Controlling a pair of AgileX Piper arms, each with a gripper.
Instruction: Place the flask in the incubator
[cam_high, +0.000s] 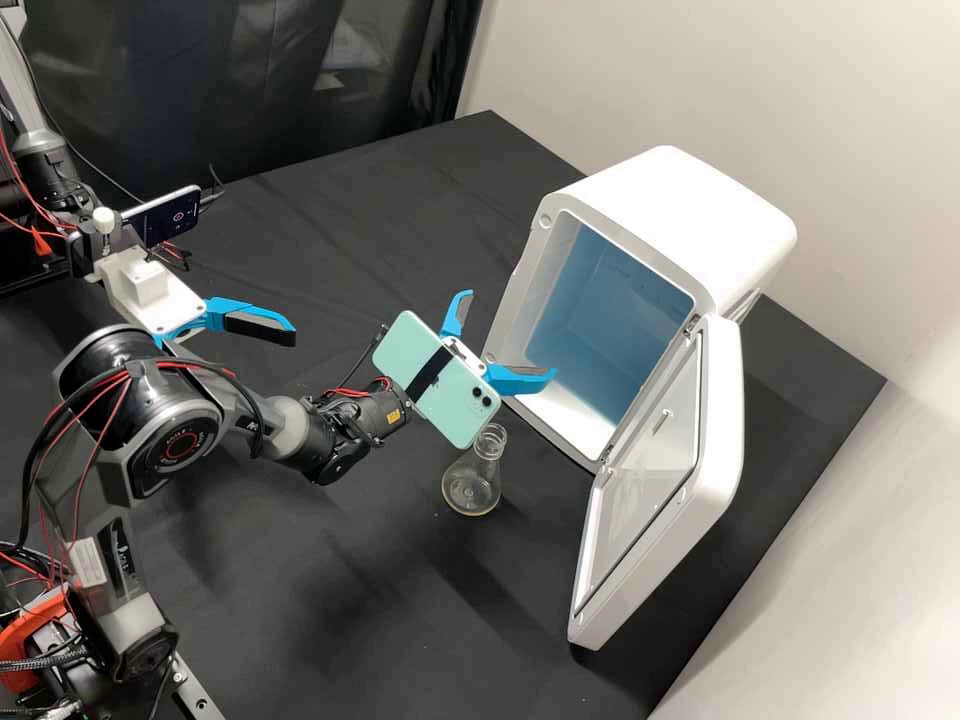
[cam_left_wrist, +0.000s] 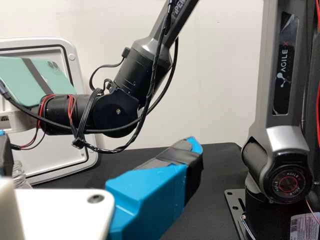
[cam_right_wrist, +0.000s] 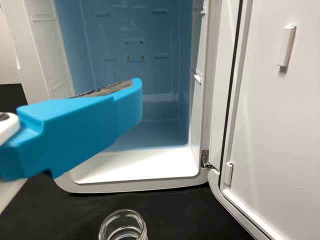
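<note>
Incubator, right of frame: white shell and door, pale blue interior. Flask, centre: clear colourless glass on the black bench. Phone, centre: mint green with a black strap; right gripper beside it: bright blue fingers, dark grey pads.

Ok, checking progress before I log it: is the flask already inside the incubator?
No, the flask stands upright on the black bench, outside the open incubator.
</note>
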